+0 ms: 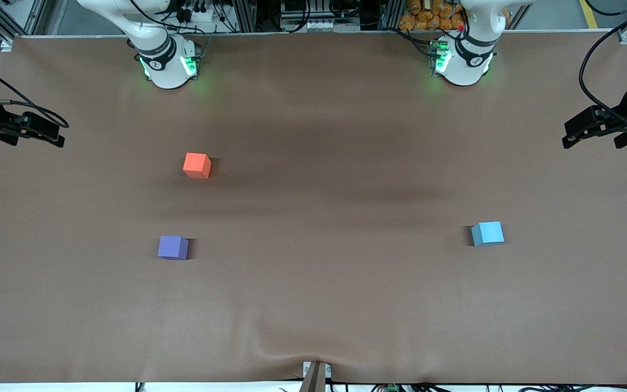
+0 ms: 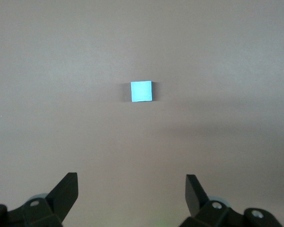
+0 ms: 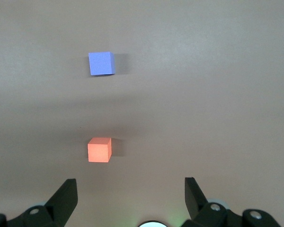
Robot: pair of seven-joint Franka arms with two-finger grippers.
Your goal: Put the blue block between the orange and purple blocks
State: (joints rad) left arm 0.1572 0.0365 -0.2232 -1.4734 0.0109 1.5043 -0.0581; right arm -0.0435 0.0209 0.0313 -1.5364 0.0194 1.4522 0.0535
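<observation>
— How was the table laid out, from the right arm's end across to the left arm's?

— The right gripper was held high over the table's edge at its own end, fingers spread and empty. The orange block was set nearer that end, with the purple block closer to the front camera, a bare gap between them. The blue block was left well apart, toward the left arm's end. The left gripper was parked open over its edge.

— Which step was in hand?

— None had been begun, it was judged. A descent onto the blue block by the left gripper would be called for first.
</observation>
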